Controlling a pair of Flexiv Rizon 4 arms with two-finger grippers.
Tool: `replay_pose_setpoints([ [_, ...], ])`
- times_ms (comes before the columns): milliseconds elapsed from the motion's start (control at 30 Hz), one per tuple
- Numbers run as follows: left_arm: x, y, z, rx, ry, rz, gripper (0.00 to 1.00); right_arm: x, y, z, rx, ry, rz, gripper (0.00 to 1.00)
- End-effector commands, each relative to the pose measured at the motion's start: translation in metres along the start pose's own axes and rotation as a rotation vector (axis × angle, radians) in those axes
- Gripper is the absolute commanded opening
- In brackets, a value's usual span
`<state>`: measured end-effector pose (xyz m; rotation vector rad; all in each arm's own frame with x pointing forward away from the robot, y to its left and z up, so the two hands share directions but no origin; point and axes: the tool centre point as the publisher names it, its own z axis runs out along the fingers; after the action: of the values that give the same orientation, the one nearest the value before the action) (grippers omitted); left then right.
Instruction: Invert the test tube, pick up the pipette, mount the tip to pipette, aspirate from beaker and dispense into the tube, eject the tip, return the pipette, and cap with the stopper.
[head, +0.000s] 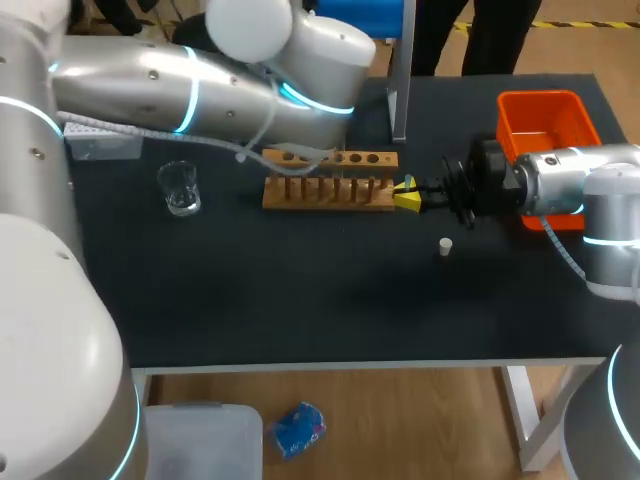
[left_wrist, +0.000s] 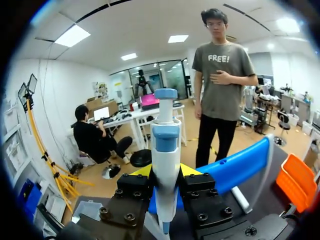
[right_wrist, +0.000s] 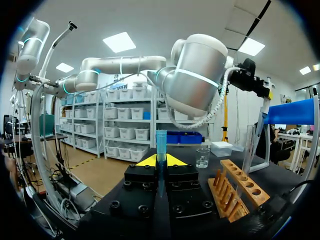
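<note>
Left wrist view: our left pincer (left_wrist: 165, 172) is clamped on the pipette (left_wrist: 166, 140), which stands up tall between its fingers, blue button on top. Our right pincer (right_wrist: 160, 161) is clamped on the pipette tip (right_wrist: 161, 142), standing straight up, with the rack (right_wrist: 235, 187) just beside it.

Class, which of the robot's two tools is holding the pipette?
The left tool: the blue-and-white pipette stands clamped in it. The right tool grips a slim pipette tip instead.
</note>
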<state>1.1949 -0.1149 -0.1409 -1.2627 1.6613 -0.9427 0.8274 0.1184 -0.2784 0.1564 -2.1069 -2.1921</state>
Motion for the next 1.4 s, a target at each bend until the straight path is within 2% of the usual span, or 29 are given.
replay_pose_setpoints([
  [33, -0.015, 0.002, -0.020, 0.024, 0.223, -0.007, 0.00, 0.000, -0.001, -0.001, -0.001, 0.003, -0.001, 0.00],
  [233, -0.019, -0.002, -0.037, 0.099, 0.404, 0.013, 0.00, 0.000, -0.001, -0.001, -0.001, 0.003, -0.001, 0.00],
  [300, -0.018, -0.004, -0.045, 0.137, 0.537, 0.023, 0.00, 0.000, -0.001, -0.001, -0.001, 0.003, -0.001, 0.00],
  [367, -0.018, -0.005, -0.054, 0.157, 0.636, 0.032, 0.00, 0.000, -0.001, -0.001, -0.001, 0.003, -0.001, 0.00],
  [400, -0.019, -0.005, -0.058, 0.143, 0.656, 0.044, 0.00, 0.000, -0.001, -0.001, -0.001, 0.003, -0.001, 0.00],
  [800, -0.019, -0.005, -0.058, 0.143, 0.656, 0.044, 0.00, 0.000, -0.001, -0.001, -0.001, 0.003, -0.001, 0.00],
  [833, -0.012, -0.005, -0.060, 0.222, 0.747, 0.031, 0.00, 0.000, -0.001, -0.001, -0.001, 0.003, -0.001, 0.00],
  [867, -0.010, -0.005, -0.064, 0.269, 0.803, 0.037, 0.00, 0.000, -0.001, -0.001, -0.001, 0.003, -0.001, 0.00],
  [1033, -0.020, -0.014, -0.099, 0.406, 0.992, 0.067, 0.00, 0.000, -0.001, -0.001, -0.001, 0.003, -0.001, 0.00],
  [1200, -0.022, -0.019, -0.132, 0.469, 1.116, 0.066, 0.00, 0.000, -0.001, -0.001, -0.001, 0.003, -0.001, 0.00],
  [1333, -0.012, -0.021, -0.159, 0.492, 1.270, 0.078, 0.00, 0.000, -0.001, -0.001, -0.001, 0.003, -0.001, 0.00],
  [1400, -0.002, -0.020, -0.172, 0.475, 1.369, 0.108, 0.00, 0.000, -0.001, -0.001, -0.001, 0.003, -0.001, 0.00],
])
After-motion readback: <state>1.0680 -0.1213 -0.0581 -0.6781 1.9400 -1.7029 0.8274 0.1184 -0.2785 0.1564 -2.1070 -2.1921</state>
